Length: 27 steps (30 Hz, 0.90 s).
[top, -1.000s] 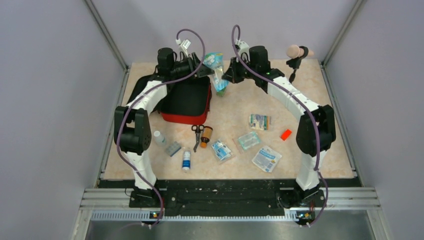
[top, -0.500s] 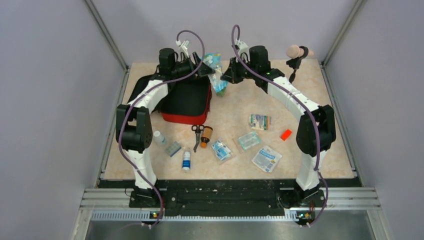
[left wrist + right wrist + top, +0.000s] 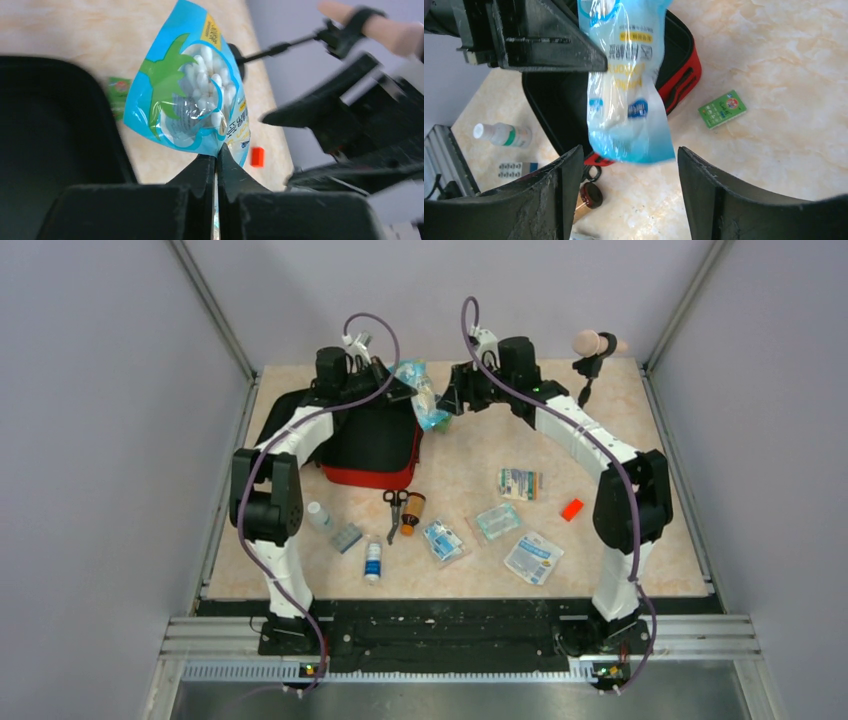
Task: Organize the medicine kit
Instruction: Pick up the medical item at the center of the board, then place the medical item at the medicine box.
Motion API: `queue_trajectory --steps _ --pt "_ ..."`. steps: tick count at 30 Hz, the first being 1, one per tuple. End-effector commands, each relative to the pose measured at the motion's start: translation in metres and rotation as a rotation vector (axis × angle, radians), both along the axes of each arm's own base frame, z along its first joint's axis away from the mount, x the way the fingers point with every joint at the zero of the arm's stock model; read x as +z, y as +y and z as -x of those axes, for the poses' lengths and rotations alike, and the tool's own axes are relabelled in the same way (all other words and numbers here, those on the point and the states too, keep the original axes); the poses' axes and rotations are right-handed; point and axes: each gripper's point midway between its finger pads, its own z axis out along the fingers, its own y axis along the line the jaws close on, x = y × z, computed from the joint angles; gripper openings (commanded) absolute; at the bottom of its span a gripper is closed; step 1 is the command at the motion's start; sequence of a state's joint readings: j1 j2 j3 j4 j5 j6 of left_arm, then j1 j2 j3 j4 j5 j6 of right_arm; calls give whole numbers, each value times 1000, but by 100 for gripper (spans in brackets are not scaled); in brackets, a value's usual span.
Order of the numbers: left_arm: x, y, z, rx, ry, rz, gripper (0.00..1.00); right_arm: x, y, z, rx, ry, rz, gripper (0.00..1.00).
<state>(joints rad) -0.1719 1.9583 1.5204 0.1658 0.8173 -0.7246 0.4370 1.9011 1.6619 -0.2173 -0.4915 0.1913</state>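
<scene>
What changed: A second before, the right gripper [image 3: 628,150] pinched the blue bag [image 3: 187,100] and the left gripper [image 3: 216,165] was open. Now it was the other way round.
Left fingers: They were pressed together on one edge of the bag.
Right fingers: They were wide apart, one on each side of the bag, and did not seem to touch it.
Bag: It hung in the air at the top middle of the top view, a bit closer to the kit than before.
Medicine kit [image 3: 375,445]: It lay open in the upper left part of the table [image 3: 600,440], under the left arm, with a red rim and a black inside.
What it meant: The bag was passed over. I think the left arm could put it in the kit next.
Still out: The scissors [image 3: 394,508], brown bottle [image 3: 413,508], white bottle [image 3: 318,515], packets [image 3: 533,557] and small orange-red block [image 3: 572,508] lay in the lower middle.
Table top: It was pale peach, like stone.
Room: There were plain grey-purple walls [image 3: 100,440] on three sides and a metal rail [image 3: 450,635] at the bottom.
</scene>
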Motion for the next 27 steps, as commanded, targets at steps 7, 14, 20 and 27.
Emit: queue_trajectory --steps 7,14,20,27 --pt "-50 125 -7 805 409 -210 0 24 -41 20 -79 -45 39 70" --pt "-87 142 -22 958 518 -236 0 16 -47 23 -91 -45 74 70" --pt "-123 139 -45 1040 582 -261 0 12 -53 31 -77 -43 110 69" --pt "-139 119 -59 1005 602 -207 0 6 -66 43 -94 -56 160 69"
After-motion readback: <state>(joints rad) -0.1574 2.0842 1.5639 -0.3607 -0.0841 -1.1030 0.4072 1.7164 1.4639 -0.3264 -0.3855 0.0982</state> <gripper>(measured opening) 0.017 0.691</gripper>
